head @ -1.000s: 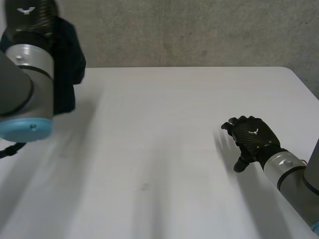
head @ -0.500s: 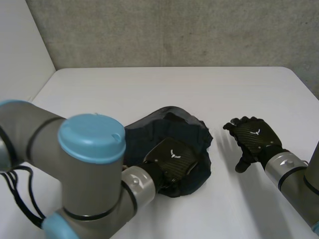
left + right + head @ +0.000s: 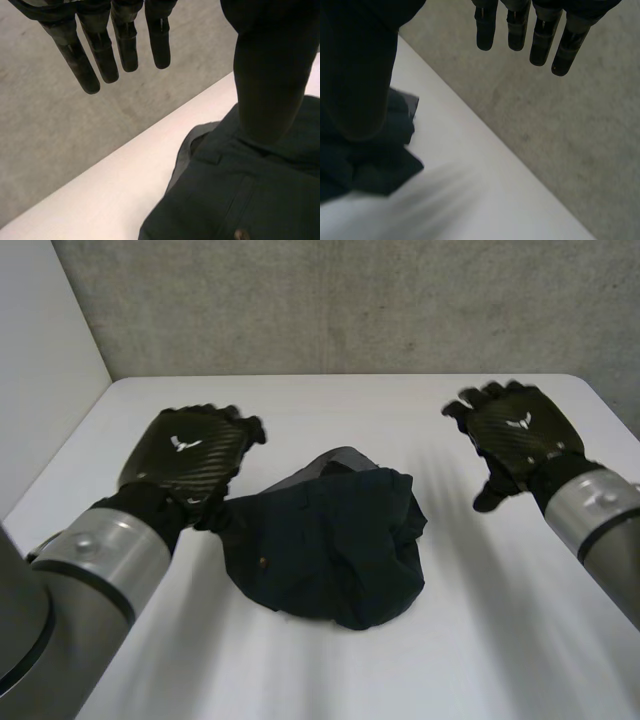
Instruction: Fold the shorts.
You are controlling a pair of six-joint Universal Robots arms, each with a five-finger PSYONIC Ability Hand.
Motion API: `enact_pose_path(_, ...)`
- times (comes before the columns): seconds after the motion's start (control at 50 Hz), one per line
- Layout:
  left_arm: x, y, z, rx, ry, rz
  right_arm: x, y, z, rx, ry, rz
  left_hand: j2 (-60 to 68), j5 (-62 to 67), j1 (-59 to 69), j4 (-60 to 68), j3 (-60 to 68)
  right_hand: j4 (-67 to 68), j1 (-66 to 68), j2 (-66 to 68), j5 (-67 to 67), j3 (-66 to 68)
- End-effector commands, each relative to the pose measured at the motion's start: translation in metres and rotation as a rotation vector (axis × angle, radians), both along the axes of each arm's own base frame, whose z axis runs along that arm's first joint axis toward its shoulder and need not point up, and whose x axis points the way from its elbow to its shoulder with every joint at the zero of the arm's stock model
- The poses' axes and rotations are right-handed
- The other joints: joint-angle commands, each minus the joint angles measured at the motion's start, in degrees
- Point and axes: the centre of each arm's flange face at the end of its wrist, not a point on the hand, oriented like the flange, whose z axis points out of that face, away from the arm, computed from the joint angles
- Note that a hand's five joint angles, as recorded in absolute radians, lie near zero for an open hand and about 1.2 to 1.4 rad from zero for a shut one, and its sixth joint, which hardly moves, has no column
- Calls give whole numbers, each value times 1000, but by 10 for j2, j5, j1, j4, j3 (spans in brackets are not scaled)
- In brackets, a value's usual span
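A pair of dark blue cloth shorts [image 3: 330, 540] lies in a crumpled heap in the middle of the flat white table [image 3: 300, 670]. They are not folded. A bit of grey cloth [image 3: 342, 455] peeks out at the far side of the heap. A tiny round button [image 3: 263, 562] shows on the near left part.

The robot's black left hand [image 3: 190, 455] is just to the left of the shorts, with its back facing up. In the left wrist view its fingers [image 3: 102, 55] are straight and spread apart, and the thumb [image 3: 270, 75] sticks out straight too. The hand is wide and holds nothing. The shorts [image 3: 240, 200] lie under the thumb in that view, and I cannot tell if the thumb touches them. The button [image 3: 242, 234] shows there as well, and so does the white table [image 3: 100, 200].

The black right hand [image 3: 515, 435] is to the right of the shorts and apart from them. In the right wrist view its fingers [image 3: 540, 40] are straight, so this hand is wide too, with nothing in it. The shorts [image 3: 375, 165] lie beside its thumb [image 3: 355, 75] on the table [image 3: 470, 200].

A rough grey wall [image 3: 350, 300] stands behind the far edge of the table.
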Motion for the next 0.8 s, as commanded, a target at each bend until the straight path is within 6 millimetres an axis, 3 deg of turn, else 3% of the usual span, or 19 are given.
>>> enact_pose_path(0.02,32,-7,-12,50,-5,133,47,11,21,-85,52,184,-31,-23,-38,-26,-32,-38,-19,-32,-42,-25)
enact_pose_path(0.08,40,-13,-19,80,2,174,62,14,14,-94,119,284,-74,-67,-82,-70,-76,-38,-19,-32,-42,-25)
enact_pose_path(0.22,54,-22,-43,220,116,263,77,18,-19,-54,307,457,-86,-79,-94,-81,-88,-38,-19,-32,-42,-25)
enact_pose_path(0.34,49,-33,-86,383,113,298,82,17,-50,-83,475,535,-88,-81,-96,-83,-90,-38,-19,-32,-42,-25)
enact_pose_path(0.4,41,-41,-99,380,114,287,82,14,-65,-76,516,552,-85,-77,-93,-80,-86,-19,0,-13,-23,-6)
enact_pose_path(0.48,33,-54,-117,356,126,280,84,13,-70,-81,526,558,-78,-71,-86,-73,-80,26,45,33,23,40)
enact_pose_path(0.52,27,-55,-124,357,120,264,84,12,-70,-90,523,555,-78,-70,-86,-73,-80,97,116,103,93,110)
enact_pose_path(0.6,5,-56,-136,358,104,214,85,10,-66,-111,505,545,-69,-62,-77,-65,-71,480,499,486,476,493)
enact_pose_path(0.62,0,-57,-138,361,100,204,86,11,-65,-114,499,545,-63,-55,-71,-58,-65,631,650,637,627,644)
enact_pose_path(0.7,-16,-62,-153,376,82,177,88,16,-59,-111,478,544,107,114,99,112,105,662,681,668,658,675)
enact_pose_path(0.72,-19,-66,-155,380,75,183,89,18,-57,-109,470,546,234,241,226,239,232,662,681,668,658,675)
enact_pose_path(0.76,-20,-69,-153,374,68,195,91,23,-52,-104,450,547,339,346,331,344,337,662,681,668,658,675)
enact_pose_path(0.8,-20,-72,-141,351,62,215,92,27,-39,-96,402,531,522,529,514,527,520,662,681,668,658,675)
